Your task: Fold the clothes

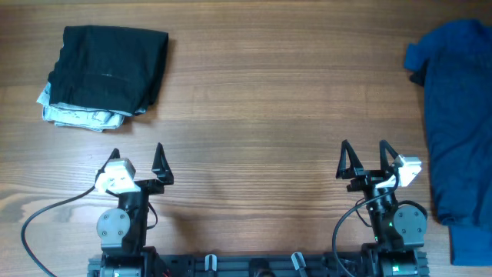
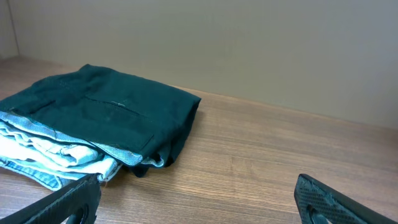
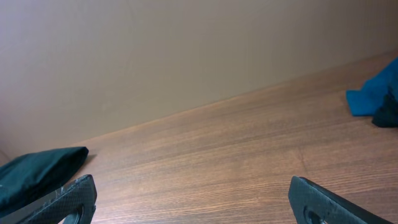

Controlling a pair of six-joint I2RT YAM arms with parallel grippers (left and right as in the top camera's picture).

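Both your claws are spread wide apart with nothing in them, left claw (image 1: 137, 150) and right claw (image 1: 364, 145), sitting by the worktop's (image 1: 254, 92) near edge. The black shorts (image 1: 108, 68) are folded at the far left corner, stacked on the pale denim piece (image 1: 77, 115). The royal-blue garment (image 1: 457, 115) sprawls along the right edge.

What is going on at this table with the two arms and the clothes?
Nothing is being handled right now. Both arms sit at the near edge of the table; the left gripper and the right gripper are open and empty. At the far left, black shorts lie folded on top of a pale denim piece. At the right edge a blue garment lies loose, not yet folded, and neither gripper touches it.
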